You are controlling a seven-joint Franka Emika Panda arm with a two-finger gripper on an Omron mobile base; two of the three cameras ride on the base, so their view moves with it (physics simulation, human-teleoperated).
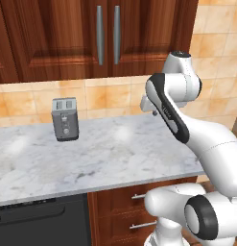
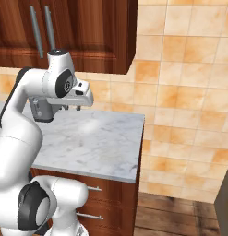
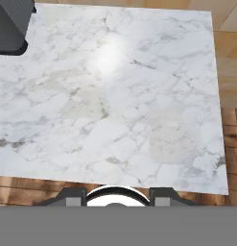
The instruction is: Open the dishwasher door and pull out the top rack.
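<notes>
We see a toaster [image 1: 65,118] on the desk [image 1: 105,156] toward its back left, cabinets [image 1: 91,33] above, dishwasher door [image 1: 43,223] below the desk's left, drawers [image 1: 134,211] to its right.

This is a home kitchen. A white marble bench [image 1: 105,153] runs under dark wooden wall cabinets [image 1: 91,33] against orange-tan wall tiles [image 2: 180,69], with a grey toaster [image 1: 65,119] standing on it. Below sit wooden drawers [image 1: 124,206] and the black dishwasher door [image 1: 43,223].
</notes>
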